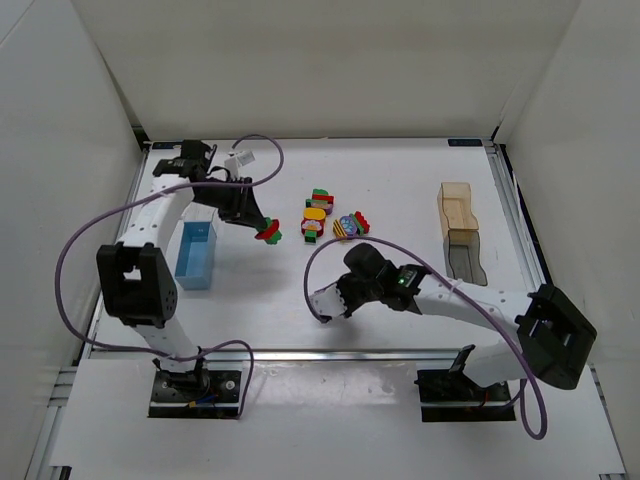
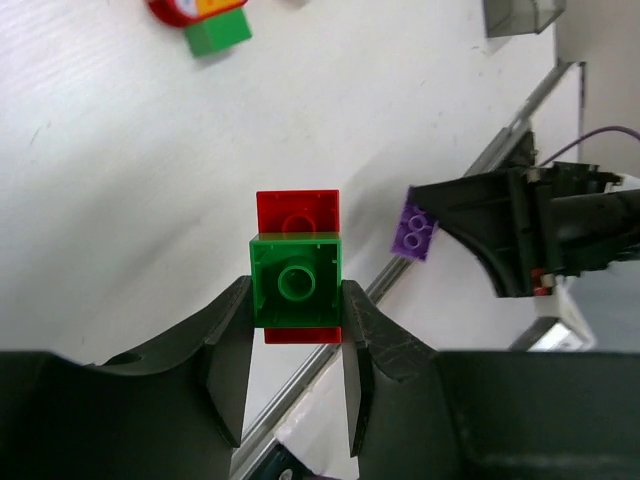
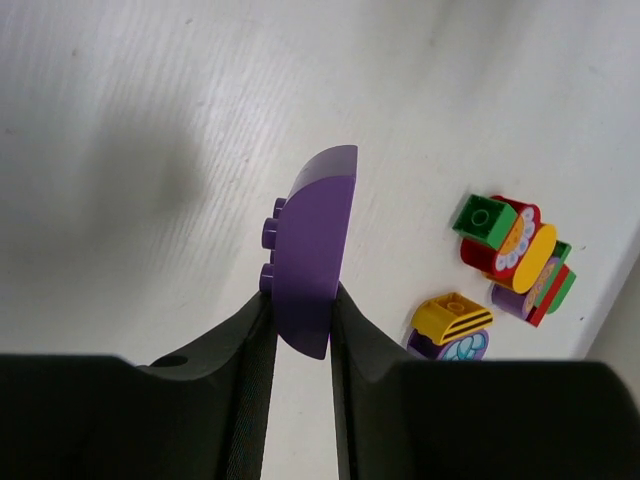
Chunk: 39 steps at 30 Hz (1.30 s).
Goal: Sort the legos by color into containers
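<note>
Four containers show from above: a light blue container [image 1: 196, 254] at the left, long axis running near to far, a whitish clear one behind it, and at the right a tan container [image 1: 456, 203] and a dark smoky container [image 1: 466, 258] end to end. Only their own floors show inside. The left gripper [image 2: 297, 310] is clamped on a green-and-red stack [image 2: 296, 285], green hollow underside facing its camera, just right of the blue box. Loose legos [image 1: 330, 215] lie in the middle of the table [image 1: 400, 160]. The right gripper [image 3: 300, 300] pinches a purple brick [image 3: 318, 220] over the near table, long axis pointing away from the fingers, studs leftward.

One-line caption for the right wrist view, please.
Right gripper pinches a purple rounded lego; mixed-colour lego stacks lie on the white table beyond.
</note>
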Tool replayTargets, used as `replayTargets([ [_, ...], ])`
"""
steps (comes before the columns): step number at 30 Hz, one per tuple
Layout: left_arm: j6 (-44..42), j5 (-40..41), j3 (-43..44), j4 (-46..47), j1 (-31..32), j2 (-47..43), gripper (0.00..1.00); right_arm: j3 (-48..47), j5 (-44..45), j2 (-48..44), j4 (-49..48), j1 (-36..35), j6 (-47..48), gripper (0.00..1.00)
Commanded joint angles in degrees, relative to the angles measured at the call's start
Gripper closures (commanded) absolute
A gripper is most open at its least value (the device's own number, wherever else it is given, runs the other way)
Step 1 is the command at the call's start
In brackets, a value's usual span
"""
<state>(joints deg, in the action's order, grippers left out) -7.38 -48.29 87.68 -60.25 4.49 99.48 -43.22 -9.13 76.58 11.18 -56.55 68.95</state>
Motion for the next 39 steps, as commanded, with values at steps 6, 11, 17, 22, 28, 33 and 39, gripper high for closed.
replayTargets([
  [6, 1.5, 10.2, -11.4, 2.3, -0.1, -19.4, 0.90, -14.2, -2.1, 3.7, 11.5, 5.0, -28.8, 1.00],
  [11, 1.8, 15.3, -15.1, 3.9, 1.8, -24.3, 0.90, -20.0, 2.3, 3.7, 16.7, 20.7, -50.0, 1.00],
  [17, 2.5, 18.7, -14.1, 7.1, 5.6, -22.9, 0.90, -25.1, 3.3, 7.2, 21.7, 43.2, -55.5, 1.00],
  [22, 1.5, 19.2, -7.5, 6.7, 6.8, -17.4, 0.90, -35.5, -3.1, 16.6, 24.2, 56.0, -57.1, 1.00],
  [28, 2.0, 19.6, -2.8, 7.2, 7.4, -12.7, 0.90, -44.2, -7.0, 25.5, 26.5, 62.3, -54.9, 1.00],
  [33, 2.4, 20.3, -2.3, 7.7, 7.5, -12.2, 0.90, -47.7, -6.6, 30.7, 26.1, 63.1, -52.2, 0.99],
  [39, 2.0, 21.0, -2.9, 7.6, 7.5, -12.3, 0.90, -49.4, -4.0, 35.0, 25.1, 63.2, -50.9, 0.66],
])
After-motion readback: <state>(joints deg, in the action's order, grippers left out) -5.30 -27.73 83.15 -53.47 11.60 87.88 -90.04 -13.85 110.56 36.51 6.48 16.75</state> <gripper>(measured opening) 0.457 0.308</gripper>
